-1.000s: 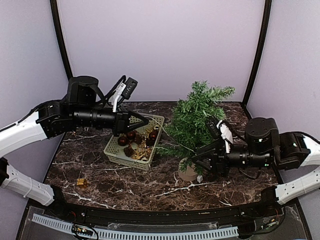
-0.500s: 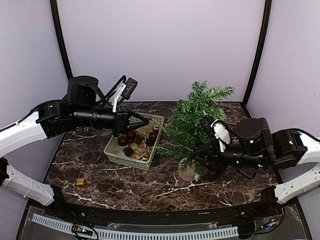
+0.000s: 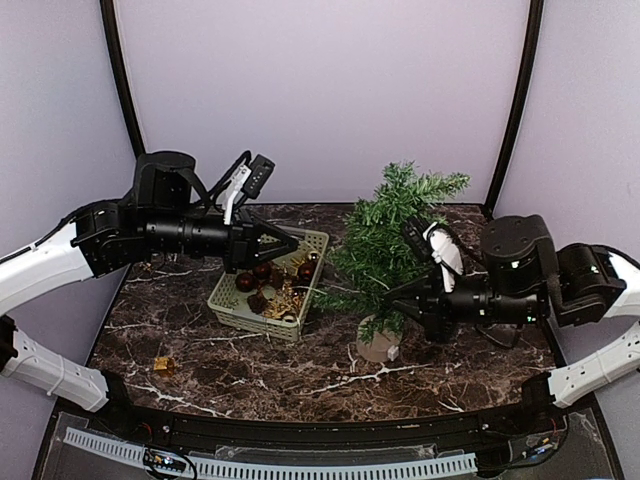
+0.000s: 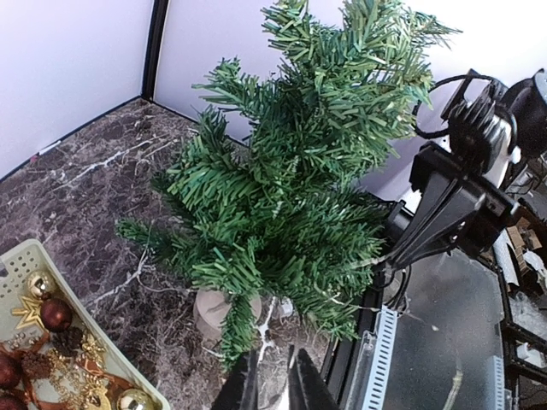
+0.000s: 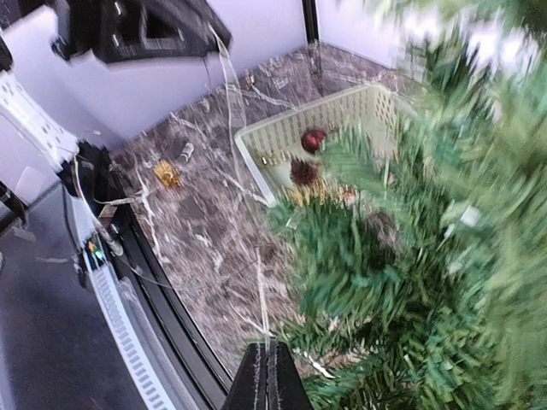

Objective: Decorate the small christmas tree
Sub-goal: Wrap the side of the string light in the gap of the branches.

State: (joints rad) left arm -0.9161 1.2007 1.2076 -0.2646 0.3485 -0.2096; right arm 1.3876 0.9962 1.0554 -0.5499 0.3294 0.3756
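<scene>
Where the small christmas tree [image 3: 392,235] stands, right of centre on the marble table [image 3: 200,340] and upright in its round wooden base [image 3: 376,347], I log as follows.

Right gripper [image 5: 267,348]: fingers pressed together, tips among the lowest branches just above the base. A thin pale strand [image 5: 259,290] runs up from the tips; I cannot tell whether it is pinched.

Left gripper [image 4: 274,371]: jaws a narrow slit apart, a thin pale strand between them, hovering over the basket [image 3: 250,320].

Count: one tree; one pale green basket just left of it; three dark red baubles [image 3: 262,270] that I can be sure of, among gold pieces; one small gold item [image 3: 163,365] alone near the front left.

Arms: both forearms level, reaching inward toward the tree.
</scene>
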